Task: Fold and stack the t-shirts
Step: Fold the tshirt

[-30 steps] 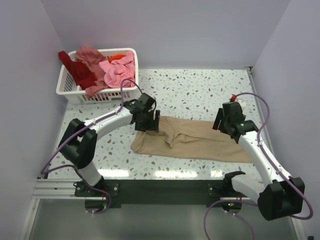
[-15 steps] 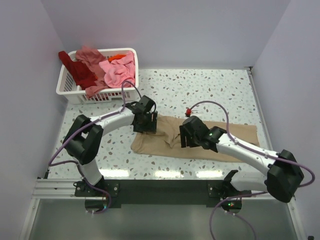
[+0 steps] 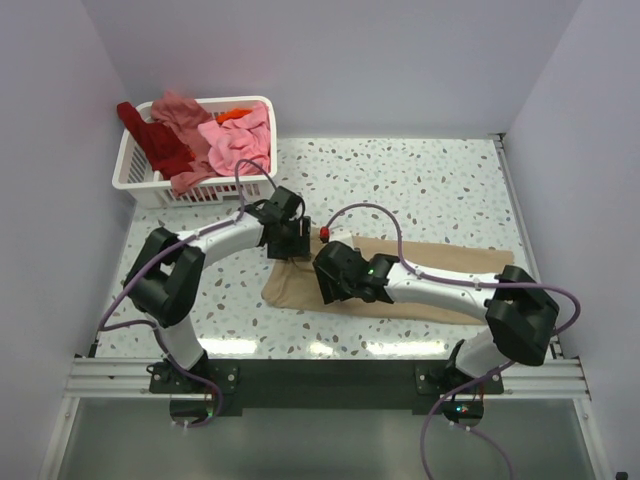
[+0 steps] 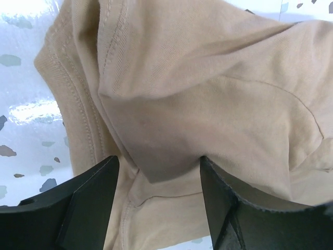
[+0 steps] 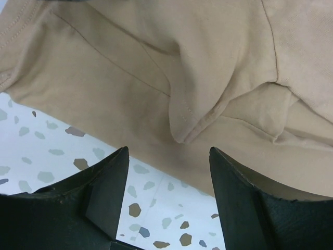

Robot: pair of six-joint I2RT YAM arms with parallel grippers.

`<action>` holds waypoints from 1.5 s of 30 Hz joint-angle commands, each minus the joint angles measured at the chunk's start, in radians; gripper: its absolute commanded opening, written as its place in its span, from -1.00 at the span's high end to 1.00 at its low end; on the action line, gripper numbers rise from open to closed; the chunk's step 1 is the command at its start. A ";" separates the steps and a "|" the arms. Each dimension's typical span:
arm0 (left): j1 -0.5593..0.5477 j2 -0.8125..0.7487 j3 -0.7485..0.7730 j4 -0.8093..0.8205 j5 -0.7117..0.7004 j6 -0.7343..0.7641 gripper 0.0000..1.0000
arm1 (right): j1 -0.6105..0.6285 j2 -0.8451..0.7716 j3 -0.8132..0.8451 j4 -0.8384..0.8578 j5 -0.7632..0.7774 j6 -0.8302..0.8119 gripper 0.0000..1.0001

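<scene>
A large tan t-shirt (image 3: 455,262) lies spread on the speckled table. My left gripper (image 3: 293,250) is open over its upper left corner; in the left wrist view the jaws (image 4: 157,162) straddle a raised fold of tan cloth (image 4: 166,104). The right arm reaches left across the shirt, and my right gripper (image 3: 330,284) hangs open above the shirt's near left edge. From the right wrist its jaws (image 5: 169,153) frame a folded sleeve hem (image 5: 182,127) and bare table. Pink (image 3: 238,140), salmon (image 3: 180,108), dark red (image 3: 155,140) and orange (image 3: 235,114) t-shirts sit heaped in the basket.
A white slatted basket (image 3: 135,172) stands at the table's back left corner. Pale walls close in the left, back and right sides. The two arm bases sit on a rail at the near edge, and purple cables loop over both arms.
The right arm has swung from the shirt's right end leftward across it to the left part. The left gripper has stayed nearly in place over the shirt's corner.
</scene>
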 commanded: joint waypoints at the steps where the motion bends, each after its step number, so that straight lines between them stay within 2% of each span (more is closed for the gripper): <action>1: 0.015 -0.001 -0.006 0.057 0.034 0.013 -0.35 | 0.012 0.014 0.029 0.010 0.056 0.025 -0.32; 7: 0.020 0.005 0.000 0.088 0.086 0.014 -0.32 | 0.012 0.085 0.057 -0.010 0.105 0.024 -0.29; 14: 0.021 0.013 0.011 0.097 0.104 0.019 -0.17 | 0.012 0.140 0.069 -0.026 0.140 0.027 -0.09; 17: 0.021 0.016 0.012 0.095 0.103 0.020 -0.07 | 0.012 0.152 0.075 -0.032 0.154 0.022 0.07; 20: 0.023 0.018 0.021 0.089 0.106 0.020 0.20 | 0.010 0.157 0.086 -0.055 0.172 0.021 0.30; 21: 0.023 0.016 0.025 0.086 0.106 0.020 0.36 | 0.010 0.149 0.090 -0.062 0.179 0.022 0.40; 22: 0.023 0.015 0.032 0.085 0.106 0.020 0.42 | 0.010 0.142 0.090 -0.076 0.188 0.024 0.68; 25: 0.024 0.014 0.060 0.073 0.106 0.019 0.62 | 0.000 0.108 0.083 -0.090 0.202 0.028 0.89; 28: 0.029 0.027 0.100 0.045 0.112 0.017 0.76 | -0.031 0.082 0.080 -0.113 0.191 0.031 0.90; 35: 0.055 0.091 0.210 -0.006 0.121 0.002 0.80 | -0.169 0.057 0.106 -0.133 0.067 -0.015 0.89; 37: 0.058 0.117 0.245 -0.009 0.129 -0.003 0.67 | -0.217 0.060 0.118 -0.138 0.016 -0.036 0.89; 38: 0.061 0.128 0.255 -0.013 0.133 -0.003 0.54 | -0.230 0.066 0.124 -0.141 0.001 -0.050 0.88; 39: 0.061 0.142 0.274 -0.015 0.143 -0.003 0.23 | -0.241 0.073 0.132 -0.141 -0.017 -0.058 0.88; 41: 0.061 0.149 0.282 -0.009 0.149 -0.003 -0.06 | -0.263 0.099 0.147 -0.153 -0.056 -0.080 0.88; 42: 0.061 0.140 0.276 -0.001 0.149 -0.001 -0.27 | -0.266 0.111 0.162 -0.157 -0.067 -0.088 0.88; 45: 0.060 0.087 0.227 0.048 0.149 0.020 -0.45 | -0.280 0.151 0.193 -0.179 -0.100 -0.113 0.88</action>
